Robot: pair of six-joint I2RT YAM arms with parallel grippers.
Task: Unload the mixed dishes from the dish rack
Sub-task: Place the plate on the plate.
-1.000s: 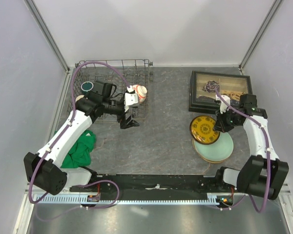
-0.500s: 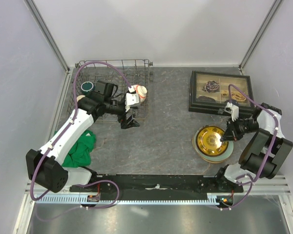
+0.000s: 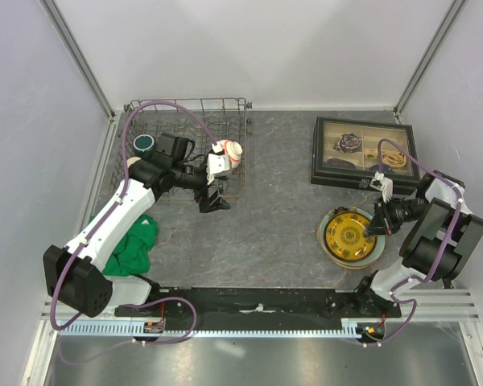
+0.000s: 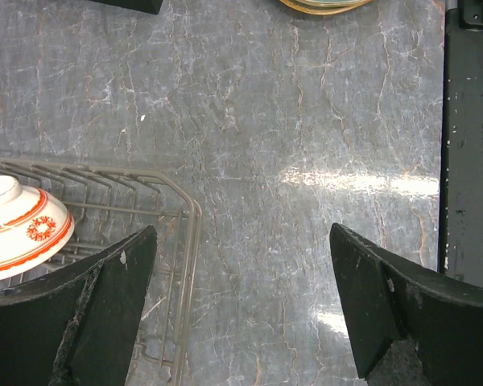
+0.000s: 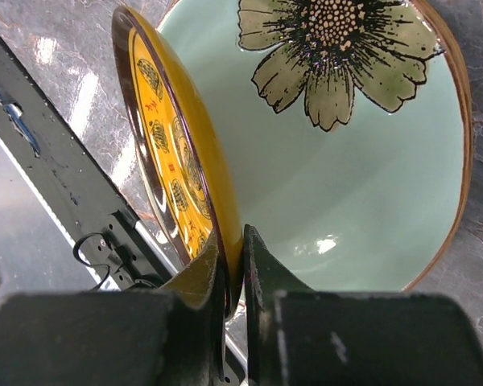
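The grey wire dish rack [image 3: 185,149] stands at the back left. It holds the small red-and-white bowl [image 3: 231,153] at its right end and the dark green mug [image 3: 144,144] at its left. My left gripper [image 3: 213,199] is open and empty, just outside the rack's front right corner [image 4: 189,241], with the bowl [image 4: 16,229] to one side. My right gripper [image 3: 378,225] is shut on the rim of the yellow-gold patterned dish [image 3: 348,237]. The dish [image 5: 173,161] is tilted over the pale green flowered plate [image 5: 346,185]. The cream plate and beige cup are hidden.
A dark-framed box with trinkets [image 3: 362,151] sits at the back right, just beyond the plates. A green cloth [image 3: 133,245] lies by the left arm. A black rail [image 3: 258,301] runs along the near edge. Walls close in left, right and back.
My right gripper has carried the yellow-gold dish to the right and lowered it onto the pale green plate, its arm folding back. The left arm has barely moved.
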